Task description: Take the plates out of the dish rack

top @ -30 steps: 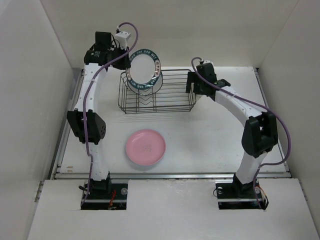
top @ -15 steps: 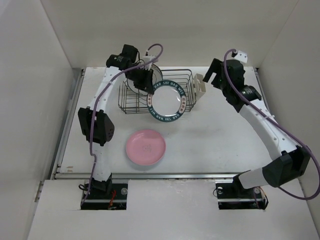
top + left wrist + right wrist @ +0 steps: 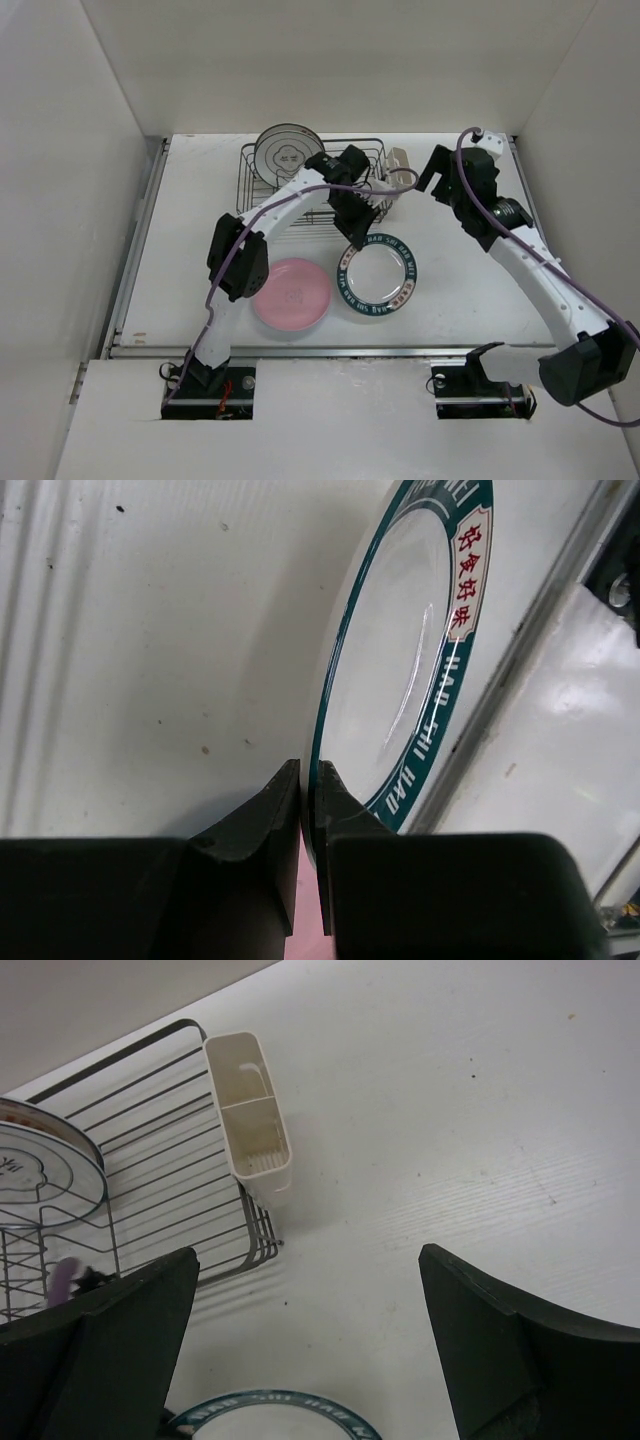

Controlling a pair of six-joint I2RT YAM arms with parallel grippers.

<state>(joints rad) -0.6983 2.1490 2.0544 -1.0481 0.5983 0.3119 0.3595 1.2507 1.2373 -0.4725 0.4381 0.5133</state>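
Observation:
My left gripper [image 3: 356,236] is shut on the rim of a white plate with a teal lettered rim [image 3: 378,275]. It holds the plate low over the table, just right of the pink plate [image 3: 291,295]. In the left wrist view the fingers [image 3: 270,820] pinch the plate's edge [image 3: 400,680]. The dark wire dish rack [image 3: 262,200] stands at the back with two grey-white dark-rimmed plates [image 3: 285,150] upright in it. My right gripper [image 3: 436,172] is open and empty beside the rack's cream cutlery cup [image 3: 397,165]. The right wrist view shows the cup [image 3: 250,1110], the rack [image 3: 150,1160] and the teal rim [image 3: 270,1405].
White walls close in the table on the left, back and right. The table's front edge rail [image 3: 340,350] runs just below the two plates. My left arm stretches across the front of the rack.
My left gripper has carried the teal-rimmed plate from the rack forward and down to the right of the pink plate. My right gripper has risen away from the cutlery cup.

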